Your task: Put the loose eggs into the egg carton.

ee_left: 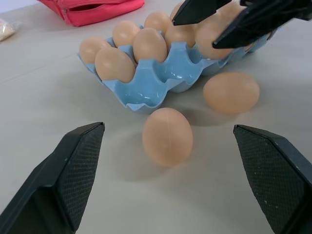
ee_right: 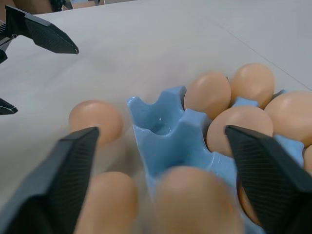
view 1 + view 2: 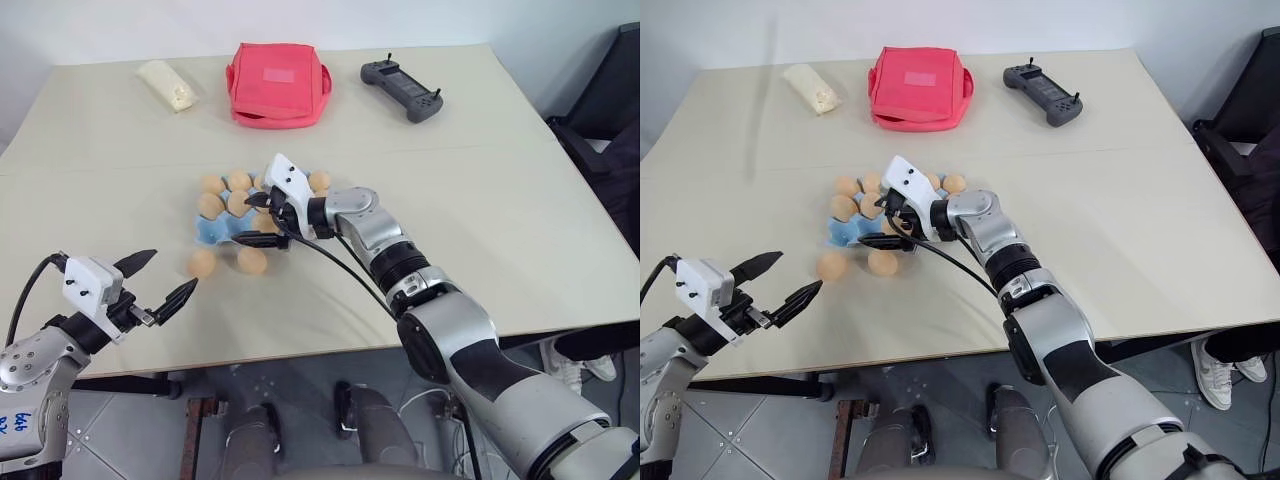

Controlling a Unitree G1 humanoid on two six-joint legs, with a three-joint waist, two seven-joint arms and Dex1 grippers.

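Two loose eggs [image 3: 203, 263] [image 3: 252, 261] are laid at the near edge of the egg carton [image 3: 212, 231] mid-table, its long axis lying crosswise, while the left gripper [image 3: 160, 282] and right gripper [image 3: 262, 220] are spread wide, empty.

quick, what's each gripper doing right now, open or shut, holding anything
Left gripper: open, holding nothing, short of the loose eggs.
Right gripper: open over the egg carton, holding nothing.
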